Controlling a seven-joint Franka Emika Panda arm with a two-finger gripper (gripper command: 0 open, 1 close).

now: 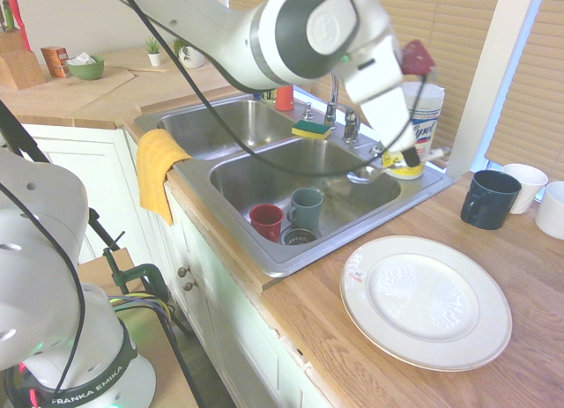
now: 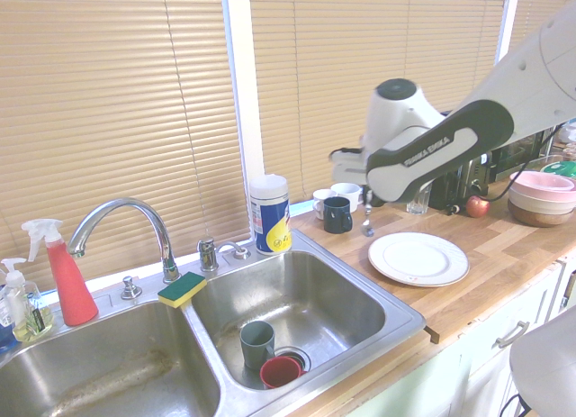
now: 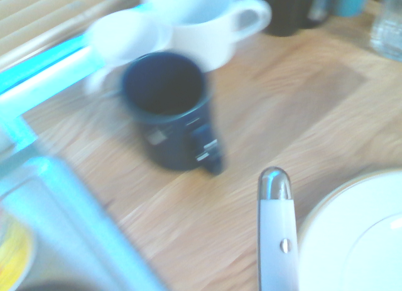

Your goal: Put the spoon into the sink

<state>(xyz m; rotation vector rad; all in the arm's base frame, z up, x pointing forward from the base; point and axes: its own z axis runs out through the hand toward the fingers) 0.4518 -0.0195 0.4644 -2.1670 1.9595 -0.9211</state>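
Observation:
My gripper (image 1: 401, 161) (image 2: 366, 201) is shut on the spoon (image 1: 363, 174) (image 2: 366, 224), which is held in the air. The spoon has a white handle and a shiny metal end, and it also shows in the wrist view as the spoon (image 3: 277, 241). It hangs by the right end of the sink (image 1: 291, 258) (image 2: 396, 320), between the basin and the white plate (image 1: 425, 300) (image 2: 418, 258). The wrist view looks down on wooden counter, the plate's edge (image 3: 352, 241) and a dark mug (image 3: 167, 109).
A red cup (image 1: 266, 221) (image 2: 281, 372) and a grey-green cup (image 1: 306, 208) (image 2: 256, 342) stand in the right basin. A wipes canister (image 1: 425, 108) (image 2: 269, 213), sponge (image 1: 311, 129), faucet (image 2: 126, 228), dark mug (image 1: 489, 199) (image 2: 337, 214) and white mugs (image 1: 527, 186) line the back. A yellow towel (image 1: 157, 170) drapes over the rim.

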